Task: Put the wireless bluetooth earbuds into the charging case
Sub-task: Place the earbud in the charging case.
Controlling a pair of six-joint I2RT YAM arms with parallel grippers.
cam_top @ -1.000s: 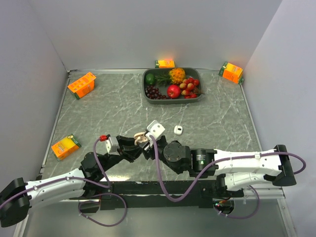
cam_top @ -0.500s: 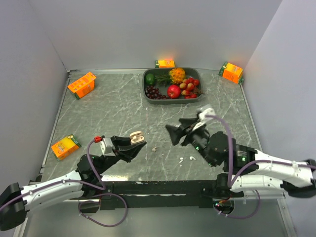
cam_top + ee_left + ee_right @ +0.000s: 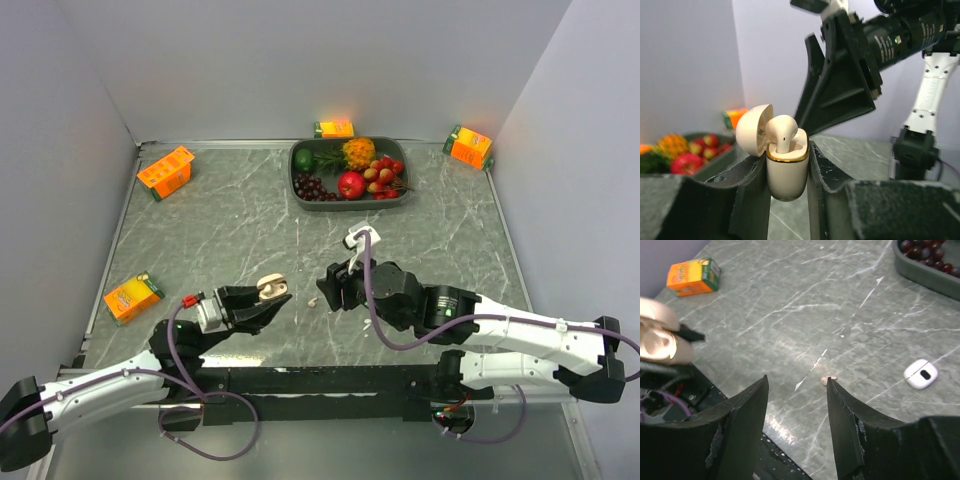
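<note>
Earbud (image 3: 782, 131) in charging case (image 3: 786, 170) in left tool (image 3: 786, 156); second earbud (image 3: 829, 380) on the table (image 3: 220, 230) to its right

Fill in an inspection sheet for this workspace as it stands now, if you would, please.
Surface: grey marbled table with white veins.
Job's things: case upright in the left gripper, lid open, one earbud seated in it; a second earbud lies loose on the table.
Clutter: four juice cartons near the edges; tray of fruit at the far edge; small white piece with a dark slot on the table.
Grippers: left gripper shut on the case; right gripper open, empty, pointed at the table near the second earbud.
Cables: purple cables loop along both arms and by their bases.
Surroundings: plain grey walls on three sides; nothing else seen.
</note>
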